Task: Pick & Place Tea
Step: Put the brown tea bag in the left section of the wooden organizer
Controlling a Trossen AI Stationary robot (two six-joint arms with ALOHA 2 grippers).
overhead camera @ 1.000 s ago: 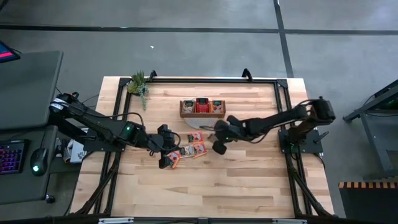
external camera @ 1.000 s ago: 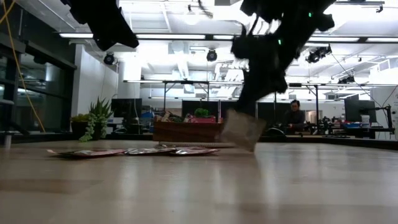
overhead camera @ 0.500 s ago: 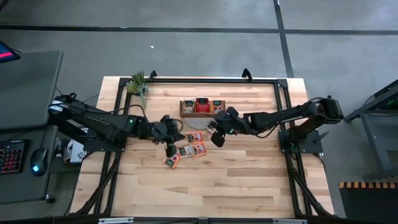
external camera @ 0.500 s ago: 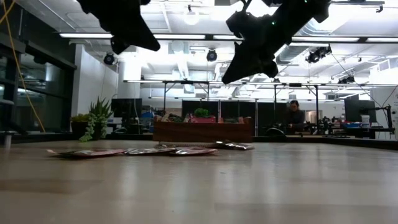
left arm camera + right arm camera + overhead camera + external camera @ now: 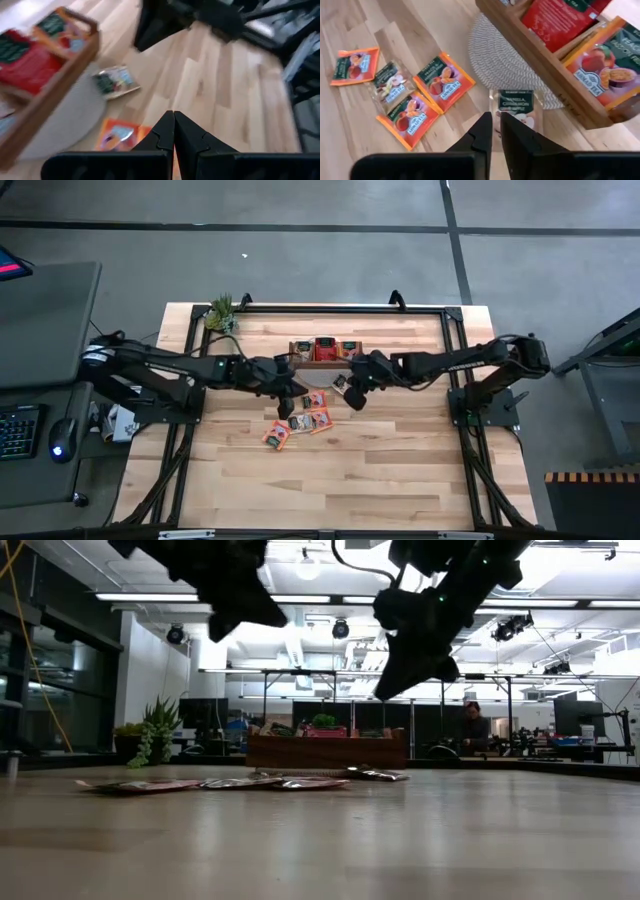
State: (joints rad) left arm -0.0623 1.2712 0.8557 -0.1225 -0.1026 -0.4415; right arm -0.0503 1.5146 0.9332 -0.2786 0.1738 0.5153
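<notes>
Fingers of the right gripper barely parted, empty: its grey sachet, held a second ago, lies beside the tray. Left gripper closed, empty.

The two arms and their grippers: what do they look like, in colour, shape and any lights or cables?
Both arms are black and slender, built of jointed segments. The left arm carries a small green light; cables run near its base. The left gripper and the right gripper each have two flat, black, angular fingers with stepped inner edges.
</notes>
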